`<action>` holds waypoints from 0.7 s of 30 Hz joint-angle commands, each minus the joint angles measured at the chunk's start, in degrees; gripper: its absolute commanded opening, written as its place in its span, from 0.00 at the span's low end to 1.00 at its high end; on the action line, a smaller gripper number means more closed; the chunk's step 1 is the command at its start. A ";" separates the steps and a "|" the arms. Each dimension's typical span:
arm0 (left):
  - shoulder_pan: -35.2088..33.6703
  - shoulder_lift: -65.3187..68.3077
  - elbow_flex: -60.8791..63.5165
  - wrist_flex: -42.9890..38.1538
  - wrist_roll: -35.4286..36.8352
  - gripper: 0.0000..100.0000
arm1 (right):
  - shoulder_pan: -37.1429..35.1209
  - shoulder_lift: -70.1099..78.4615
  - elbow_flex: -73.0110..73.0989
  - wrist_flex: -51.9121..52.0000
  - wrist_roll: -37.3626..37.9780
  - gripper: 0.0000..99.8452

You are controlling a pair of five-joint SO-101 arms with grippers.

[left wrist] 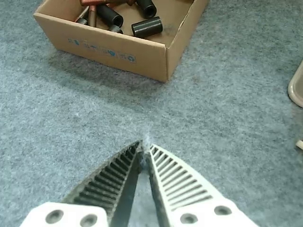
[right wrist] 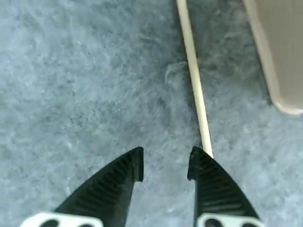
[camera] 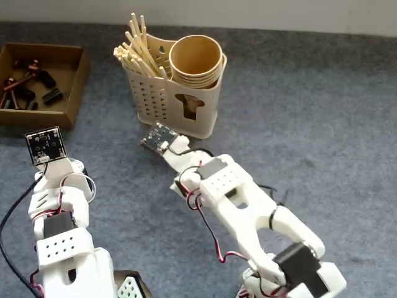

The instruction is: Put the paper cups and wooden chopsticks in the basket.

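HIGH VIEW
Worktop (camera: 322,124): grey, carpet-like surface.
Basket (camera: 162,102): pale plastic, perforated wall, standing upright toward the far side of the worktop.
Paper cups (camera: 196,57): a nested stack, upright inside the basket, mouth facing up.
Wooden chopsticks (camera: 135,48): a bundle standing in the basket beside the cups, leaning outward over the rim.
Cardboard box (camera: 69,87): open, well apart from the basket, holding small dark parts.
Left arm (camera: 59,214): near edge of the worktop, pointing toward the cardboard box.
Right arm (camera: 231,186): stretched toward the basket, wrist just beside its base.

LEFT WRIST VIEW
Left pincer (left wrist: 143,152): fingers closed tip to tip, nothing between them, over bare worktop (left wrist: 227,94).
Cardboard box (left wrist: 120,49): ahead of the pincer, apart from it.
Black cylinders (left wrist: 147,27): lying inside the box.
Basket (left wrist: 297,87): a corner at the edge of the view.

RIGHT WRIST VIEW
Right pincer (right wrist: 165,163): fingers partly spread, holding nothing, low over the worktop (right wrist: 85,71).
Loose chopstick (right wrist: 193,78): lying flat on the worktop, its near end at the tip of one finger, outside the gap.
Basket (right wrist: 279,52): base corner, just beside the loose chopstick, not touching it.
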 commanded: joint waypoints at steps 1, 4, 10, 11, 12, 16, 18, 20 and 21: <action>0.31 -0.75 -0.22 -1.23 0.18 0.01 | 0.31 3.21 -4.88 -1.36 1.93 0.16; 0.31 -0.75 -0.22 -1.23 0.18 0.01 | 0.84 6.73 -7.43 -1.36 1.93 0.16; 0.31 -0.75 -0.22 -1.23 0.18 0.01 | 2.95 14.81 -11.82 -1.36 1.93 0.16; 0.31 -0.75 -0.22 -1.23 0.18 0.01 | 3.21 15.78 -12.18 -1.36 1.93 0.16; 0.31 -0.75 -0.22 -1.23 0.18 0.01 | 3.30 16.31 -12.18 -1.36 1.93 0.16; 0.31 -0.75 -0.22 -1.23 0.18 0.01 | 3.47 16.22 -11.82 -1.36 1.93 0.03; 0.31 -0.75 -0.22 -1.23 0.18 0.01 | 3.38 16.22 -11.74 -1.36 1.93 0.00; 0.31 -0.75 -0.22 -1.23 0.18 0.01 | 3.30 16.22 -11.56 -0.13 1.93 0.01; 0.31 -0.75 -0.22 -1.23 0.18 0.01 | 3.38 16.13 -11.82 1.71 1.93 0.01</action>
